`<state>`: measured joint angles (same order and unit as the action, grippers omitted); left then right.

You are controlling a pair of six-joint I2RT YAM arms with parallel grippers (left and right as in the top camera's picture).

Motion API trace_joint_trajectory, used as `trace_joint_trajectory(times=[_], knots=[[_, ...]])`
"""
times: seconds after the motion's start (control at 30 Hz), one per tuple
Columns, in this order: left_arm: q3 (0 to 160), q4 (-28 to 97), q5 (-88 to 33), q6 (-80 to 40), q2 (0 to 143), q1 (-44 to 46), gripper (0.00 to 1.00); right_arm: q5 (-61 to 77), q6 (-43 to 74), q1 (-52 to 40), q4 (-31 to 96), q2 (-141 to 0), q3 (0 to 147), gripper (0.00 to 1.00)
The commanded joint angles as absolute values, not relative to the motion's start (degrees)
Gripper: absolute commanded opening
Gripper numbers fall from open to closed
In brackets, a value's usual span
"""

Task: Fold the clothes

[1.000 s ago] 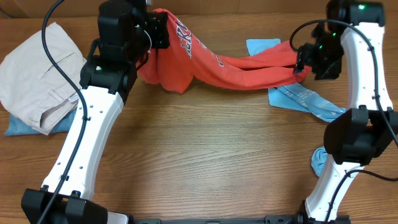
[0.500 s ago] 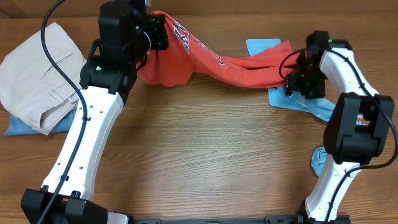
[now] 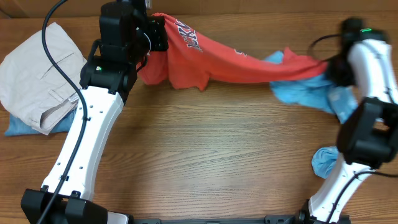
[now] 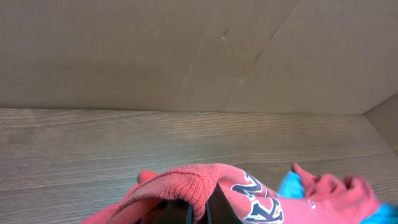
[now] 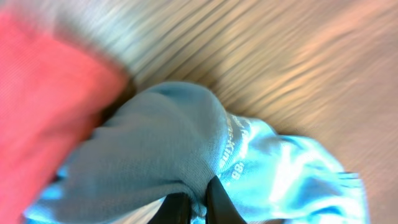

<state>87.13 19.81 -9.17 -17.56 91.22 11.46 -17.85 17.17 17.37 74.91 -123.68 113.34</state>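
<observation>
Overhead, the coral-red T-shirt (image 3: 236, 62) stretches lengthwise left to right.

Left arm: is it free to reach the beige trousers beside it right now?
Probably not yet. The left gripper is shut on the red T-shirt. The beige trousers lie close with nothing between, once it lets go.

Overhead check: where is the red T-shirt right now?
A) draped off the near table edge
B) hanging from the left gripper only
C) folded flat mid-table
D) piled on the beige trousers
B: the red T-shirt hangs from the left gripper only, its far end loose by the right gripper, with the light-blue garment bunched at that end.
</observation>
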Motion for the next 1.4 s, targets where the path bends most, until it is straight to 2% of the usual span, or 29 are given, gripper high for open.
trace_joint_trajectory(times=[0.0, 0.07, 0.17, 0.23, 0.33, 0.57, 0.7, 0.97, 1.17, 1.33, 1.37], knots=[[87.22, 19.46, -8.34, -16.19, 90.61, 11.09, 0.04, -19.4, 22.55, 22.76, 75.55, -119.87, 119.35, 0.09], [87.22, 19.51, -8.36, -15.59, 90.61, 11.09, 0.04, -19.16, 22.59, 24.95, 75.81, -119.9, 119.44, 0.14], [87.22, 19.73, -8.36, -15.57, 90.61, 11.09, 0.04, -16.99, 22.57, 26.02, 76.34, -119.92, 118.85, 0.3], [87.22, 19.75, -8.36, -15.57, 90.61, 11.11, 0.04, -15.49, 22.5, 26.0, 76.9, -119.92, 118.85, 0.35], [87.22, 19.73, -8.34, -15.51, 90.61, 11.09, 0.04, -12.99, 20.95, 25.28, 77.71, -119.92, 118.85, 0.35], [87.18, 19.75, -3.75, -14.09, 90.85, 11.09, 0.04, 5.8, 4.8, 20.16, 77.82, -119.92, 118.85, 0.36], [87.15, 21.02, -4.03, -14.13, 91.88, 11.31, 0.04, 11.99, -1.74, 16.08, 77.93, -119.92, 118.83, 0.36], [87.15, 25.47, -2.61, -14.09, 93.34, 11.16, 0.04, 11.22, -2.81, 8.51, 70.08, -119.96, 116.99, 0.41], [87.15, 25.45, -0.8, -13.8, 93.34, 11.16, 0.04, 11.29, -0.4, 6.44, 62.96, -120.57, 110.85, 0.44], [87.15, 25.45, -0.82, -13.67, 93.34, 11.16, 0.04, 11.77, 0.67, 6.11, 52.62, -120.68, 103.39, 0.45], [87.15, 25.5, -0.84, -13.67, 93.34, 11.16, 0.04, 8.99, 3.86, 6.11, 49.95, -120.68, 101.47, 0.45]])
